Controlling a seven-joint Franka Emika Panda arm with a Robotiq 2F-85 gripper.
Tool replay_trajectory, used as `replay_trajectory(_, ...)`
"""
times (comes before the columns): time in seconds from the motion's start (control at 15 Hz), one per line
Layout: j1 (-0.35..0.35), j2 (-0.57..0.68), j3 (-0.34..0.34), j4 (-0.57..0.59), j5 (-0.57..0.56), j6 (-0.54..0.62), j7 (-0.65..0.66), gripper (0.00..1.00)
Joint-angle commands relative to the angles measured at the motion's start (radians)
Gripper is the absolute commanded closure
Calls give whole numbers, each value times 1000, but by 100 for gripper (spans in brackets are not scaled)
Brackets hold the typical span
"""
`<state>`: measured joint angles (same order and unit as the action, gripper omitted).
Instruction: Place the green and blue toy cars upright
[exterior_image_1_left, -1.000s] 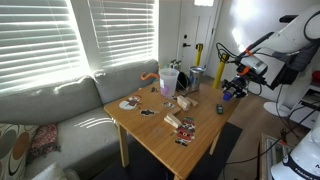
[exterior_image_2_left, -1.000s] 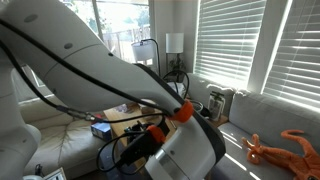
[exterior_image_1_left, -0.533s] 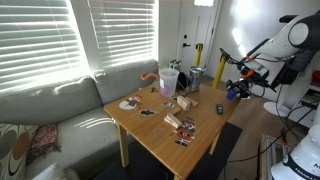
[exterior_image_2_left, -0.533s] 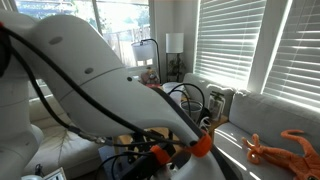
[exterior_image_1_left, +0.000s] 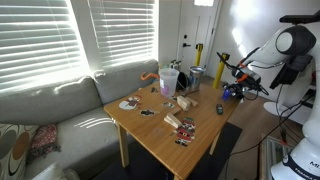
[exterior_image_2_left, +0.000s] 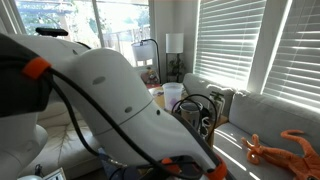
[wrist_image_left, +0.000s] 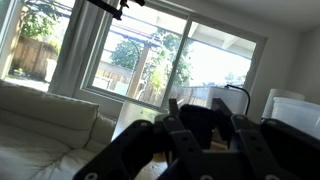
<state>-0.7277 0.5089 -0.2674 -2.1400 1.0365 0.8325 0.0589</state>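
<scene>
The white arm (exterior_image_1_left: 292, 45) has swung round over the last second. Its big upper link lay along the top right corner before and now stands as a rounded joint at 2 o'clock of the picture. In the exterior view that the arm mostly blocks, the orange-ringed joint (exterior_image_2_left: 214, 170) has sunk from mid-frame to the bottom edge, uncovering a white plastic cup (exterior_image_2_left: 172, 96) on the worktop. Through that swing the tool (exterior_image_1_left: 234, 91) has hardly shifted. It hangs in the air just off the 3 o'clock edge of the light wooden worktop (exterior_image_1_left: 155, 135), a little lower than before.

Its jaws are drawn close and have not altered. A blue spot at its tip has travelled with it, so I judge this to be the bright blue toy car (exterior_image_1_left: 230, 94), gripped between the fingers. In the wrist view the tool (wrist_image_left: 205, 125) is a dark silhouette against a bright window, facing level rather than down, and the dark lump between its fingers cannot be made out.

This suggests the car is being turned in the air before being set down on its wheels. A tiny dark object, probably the dark green toy car (exterior_image_1_left: 220, 108), lies unmoved on the worktop at 7 o'clock from the tool. It is too small to tell whether it is upright.
</scene>
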Motion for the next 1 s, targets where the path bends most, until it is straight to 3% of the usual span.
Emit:
replay_trajectory(0.0, -138, 72, 134, 59, 10, 1, 52, 88)
replay_trajectory(0.2, -189, 85, 154, 76, 18, -5, 128, 88)
replay_trajectory(0.53, -196, 99, 115, 105, 17, 0, 211, 88)
replay_trajectory(0.6, -159, 106, 76, 110, 24, -8, 213, 88)
replay_trajectory(0.93, -114, 120, 18, 116, 32, -11, 246, 88)
